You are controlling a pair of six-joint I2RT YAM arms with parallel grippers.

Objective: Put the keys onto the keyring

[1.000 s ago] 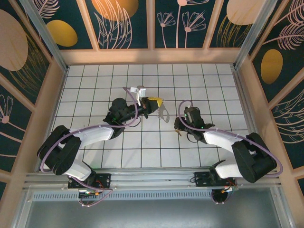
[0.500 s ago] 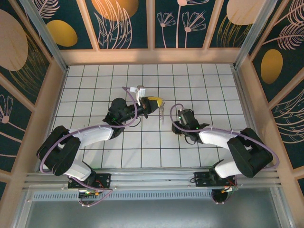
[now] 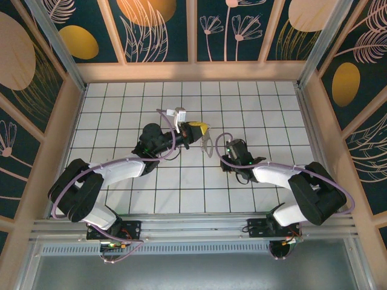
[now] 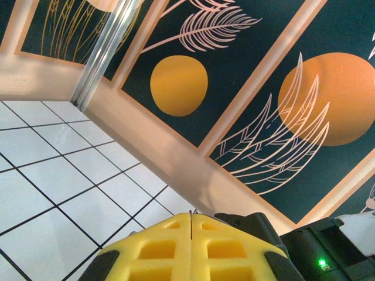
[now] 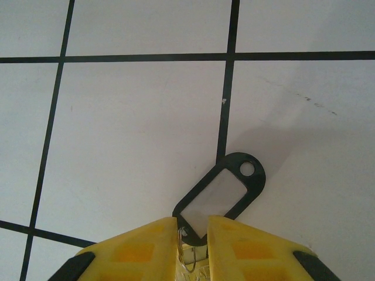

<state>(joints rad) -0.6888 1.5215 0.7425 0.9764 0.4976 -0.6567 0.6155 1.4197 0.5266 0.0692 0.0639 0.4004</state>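
My left gripper (image 3: 203, 130) is held above the tiles with its yellow pads pressed together. It is shut on the keyring (image 3: 208, 145), a pale silvery loop that hangs down from the pads toward the right arm. In the left wrist view the pads (image 4: 158, 249) meet, and a thin metal edge pokes out of the seam. My right gripper (image 5: 192, 225) points down at the floor. Its yellow fingers (image 5: 146, 246) are closed in on the keys (image 5: 220, 196), a black-rimmed tag with a pale window. A small wire ring (image 5: 186, 257) and a bit of metal sit between the fingers. The tag lies flat on a white tile.
The floor is white tiles with black grid lines (image 5: 225, 88). Wooden walls with dark painted panels (image 4: 246, 88) enclose it. The two grippers sit close together near the middle of the floor (image 3: 181, 181), with the right gripper (image 3: 225, 161) just below and right of the keyring.
The right arm has shifted left toward the keyring and its jaws have narrowed around the keys. The hanging keyring has turned a little. The left arm has stayed in place.
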